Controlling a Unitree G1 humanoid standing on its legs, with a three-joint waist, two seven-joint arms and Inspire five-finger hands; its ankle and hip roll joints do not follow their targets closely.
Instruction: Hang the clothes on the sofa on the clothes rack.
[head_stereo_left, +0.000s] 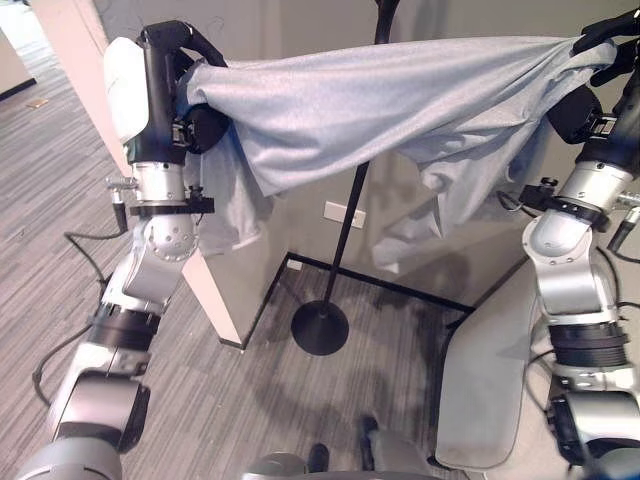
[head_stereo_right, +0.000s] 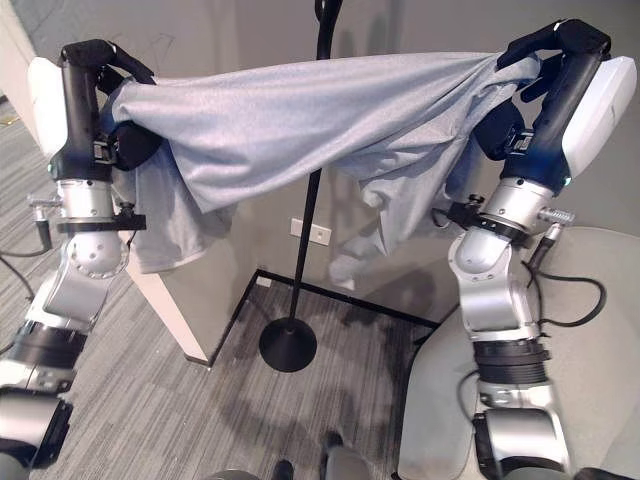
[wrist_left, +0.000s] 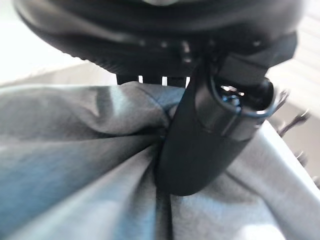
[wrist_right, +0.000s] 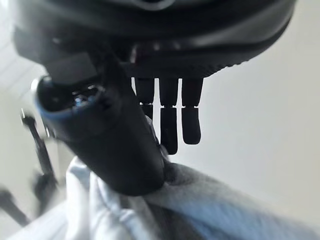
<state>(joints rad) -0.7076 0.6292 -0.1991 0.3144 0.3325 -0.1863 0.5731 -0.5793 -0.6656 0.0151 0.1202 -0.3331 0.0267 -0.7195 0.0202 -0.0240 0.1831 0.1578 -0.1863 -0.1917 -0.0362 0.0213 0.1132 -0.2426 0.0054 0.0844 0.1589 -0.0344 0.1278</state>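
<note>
A light grey garment is stretched wide and held high in front of the black clothes rack, whose pole rises behind the cloth and whose round base stands on the floor below it. The left hand is clenched on the garment's end to the left of the pole; the right hand pinches the other end to the pole's right. A pale sofa lies lower, right of the rack.
</note>
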